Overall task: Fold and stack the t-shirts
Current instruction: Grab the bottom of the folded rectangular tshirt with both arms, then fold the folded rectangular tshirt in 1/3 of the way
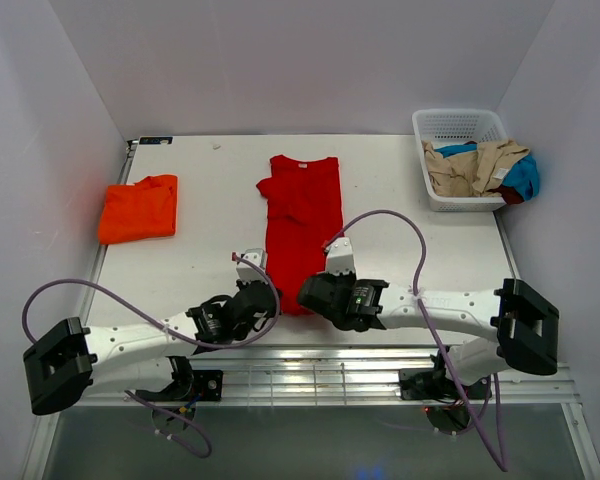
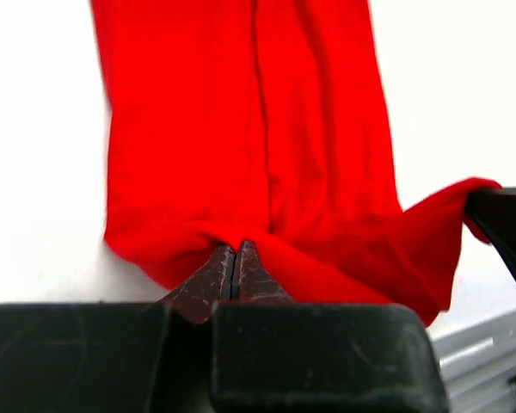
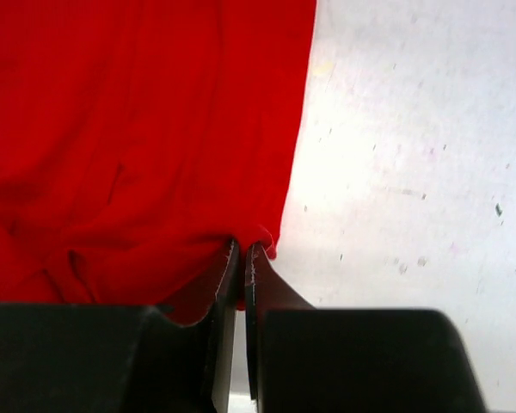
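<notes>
On the white tabletop (image 1: 410, 250), boxed by plain white walls on three sides, a red fabric t-shirt (image 1: 302, 225) is lying mid-table, folded into a narrow strip. Its long axis is running near to far, with the collar at the far end and the hem toward the arm bases. The left gripper (image 2: 236, 262) is pinching the hem near its left corner, jaws pressed together, cloth bunching at the tips. The right gripper (image 3: 243, 258) is clamping the hem's right corner, jaws almost touching. A folded orange fabric t-shirt (image 1: 138, 208) is sitting well apart at the left. A white plastic mesh basket (image 1: 458, 124), holding beige and blue garments (image 1: 485, 168), is standing at the far right corner.
</notes>
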